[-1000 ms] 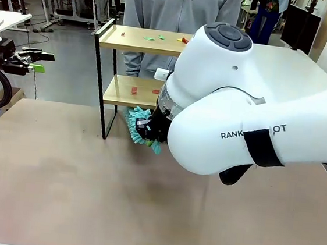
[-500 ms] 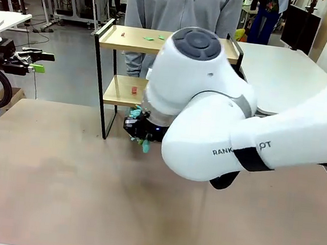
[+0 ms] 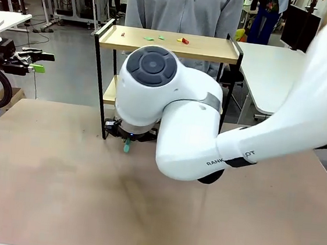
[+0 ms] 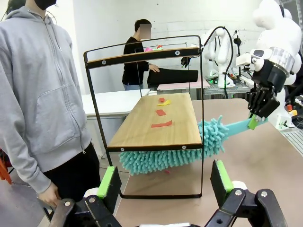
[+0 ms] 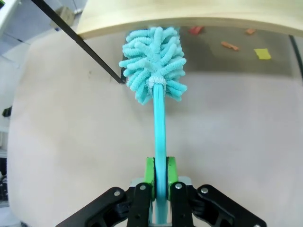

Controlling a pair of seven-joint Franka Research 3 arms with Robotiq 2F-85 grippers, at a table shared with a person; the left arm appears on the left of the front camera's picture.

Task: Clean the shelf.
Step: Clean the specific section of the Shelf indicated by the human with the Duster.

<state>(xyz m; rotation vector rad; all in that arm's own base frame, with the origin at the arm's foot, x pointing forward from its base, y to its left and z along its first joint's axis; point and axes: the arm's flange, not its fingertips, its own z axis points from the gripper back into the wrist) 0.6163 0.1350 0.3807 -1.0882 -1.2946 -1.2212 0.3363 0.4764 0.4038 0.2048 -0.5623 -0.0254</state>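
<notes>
Shelf (image 3: 166, 42) at the far side of the counter (image 3: 51, 192), just in front of a person (image 3: 184, 7); coloured scraps (image 3: 182, 40) strewn on its top board. Right arm (image 3: 181, 118) reaching across the middle, low at the shelf's foot. Left gripper (image 3: 40, 63) far off to the left, well apart.

From the left wrist: left gripper spread wide, holding nothing. Teal duster (image 4: 165, 158) lying beneath the lower board, not on it, with more red and yellow scraps above on the wood. Right gripper (image 4: 255, 118) pinching the handle's end.

From the right wrist: green pads pressed tight on the handle, fluffy head poking under the board's edge. Probably best to back out, lift clear of that edge, lay the head flat on the wood, then sweep lengthwise toward an open end, lightly, minding the raised side rails and thin frame.
</notes>
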